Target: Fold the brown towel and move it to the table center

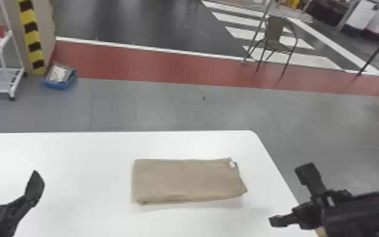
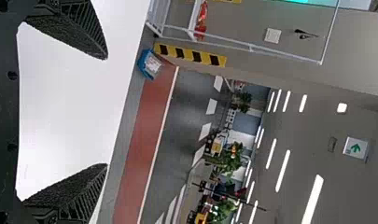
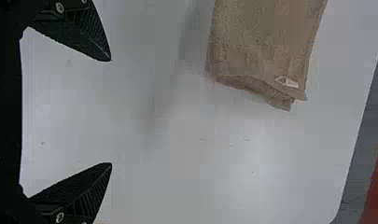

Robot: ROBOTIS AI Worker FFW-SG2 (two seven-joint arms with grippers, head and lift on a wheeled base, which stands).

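By the table's right edge, my right gripper (image 1: pixel 289 194) angles inward, fingers spread wide; over left, my left gripper (image 1: pixel 12 177) aims forward, gaping too. Between them on the white table (image 1: pixel 82 164), the folded brown towel (image 1: pixel 185 179) lies flat, long axis left to right, tag (image 1: pixel 232 164) at its far right corner.

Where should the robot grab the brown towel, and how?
Probably by the short end on the robot's right, coming in from that side with the open right end effector. The brown towel lies flat and folded, and that end's layers stick out unevenly near the white tag, which might give it an edge to pinch.
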